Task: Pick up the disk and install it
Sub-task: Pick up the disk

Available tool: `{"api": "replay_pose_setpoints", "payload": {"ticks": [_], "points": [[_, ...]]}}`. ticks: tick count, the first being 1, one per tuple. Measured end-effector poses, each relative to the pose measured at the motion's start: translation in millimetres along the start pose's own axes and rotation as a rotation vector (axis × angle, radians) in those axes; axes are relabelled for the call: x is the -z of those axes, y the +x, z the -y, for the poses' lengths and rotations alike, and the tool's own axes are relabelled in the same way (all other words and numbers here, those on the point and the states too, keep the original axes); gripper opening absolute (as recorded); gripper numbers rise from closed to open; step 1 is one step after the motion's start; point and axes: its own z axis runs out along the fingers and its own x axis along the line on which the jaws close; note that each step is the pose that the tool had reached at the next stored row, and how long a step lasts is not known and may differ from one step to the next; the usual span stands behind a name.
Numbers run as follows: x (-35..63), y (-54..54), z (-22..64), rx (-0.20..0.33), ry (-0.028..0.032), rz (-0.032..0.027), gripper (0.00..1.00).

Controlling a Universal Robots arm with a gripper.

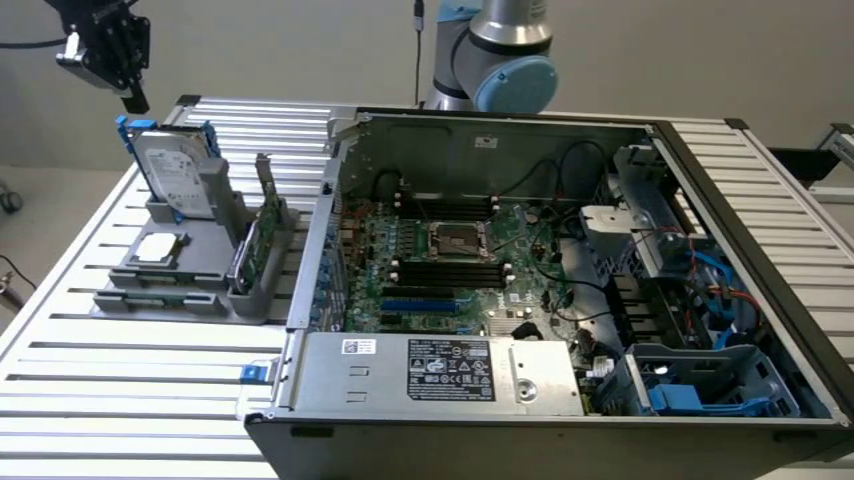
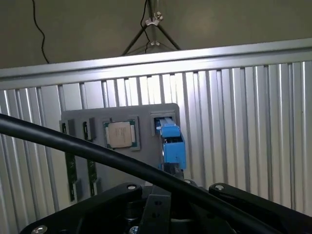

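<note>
The disk (image 1: pixel 174 172) stands on edge in the grey holder (image 1: pixel 187 288) at the counter's (image 1: pixel 107 400) left, beside the open computer case (image 1: pixel 400 375). The jaws hang clenched and empty above it. A clean pick likely needs them spread, squared to the blue carrier (image 2: pixel 171 146), and lowered straight.

Open air above the upright disk (image 1: pixel 174 175), green card (image 1: pixel 272 235) and case wall (image 1: pixel 322 250) close beside it
</note>
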Motion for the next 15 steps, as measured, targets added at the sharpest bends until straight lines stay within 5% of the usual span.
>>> {"api": "replay_pose_setpoints", "payload": {"ticks": [13, 15], "points": [[-0.5, -6.2, -5.0, 0.056, 0.002, -0.0002, 0.12], [-0.6, -5.6, -5.6, 0.055, 0.002, -0.0001, 0.24]]}}
